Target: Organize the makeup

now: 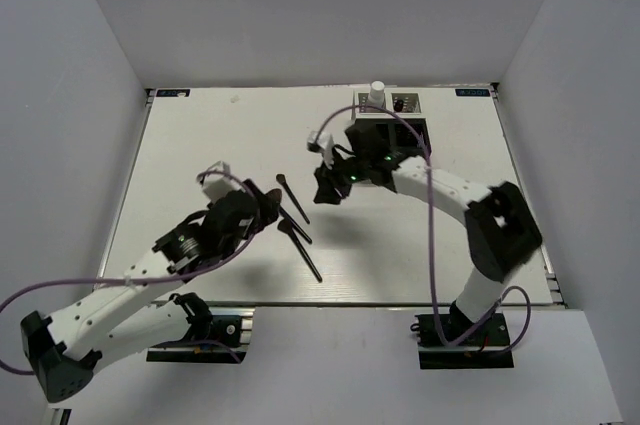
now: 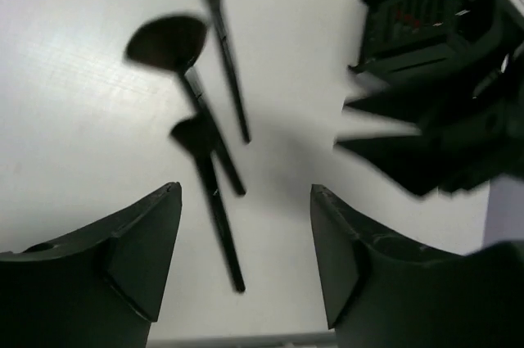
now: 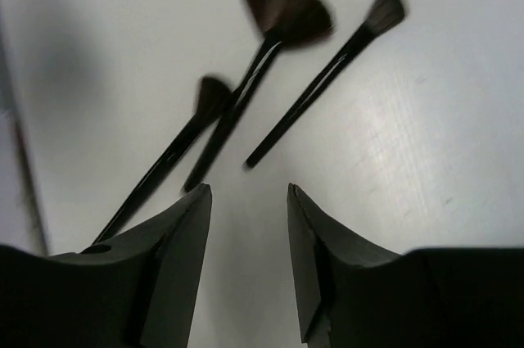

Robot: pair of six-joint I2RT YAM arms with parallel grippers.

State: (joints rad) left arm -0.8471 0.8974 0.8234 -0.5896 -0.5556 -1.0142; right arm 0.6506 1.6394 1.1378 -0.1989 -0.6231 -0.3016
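Brushes (image 1: 296, 201) lie between left tool (image 1: 268, 205) and right tool (image 1: 326, 185).

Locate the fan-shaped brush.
In the left wrist view, the fan-shaped brush lies on the table between a thin brush and a third brush, just ahead of the left gripper.

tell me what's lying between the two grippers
Three black brushes on the table, between the left gripper and right gripper; the top view shows it best.
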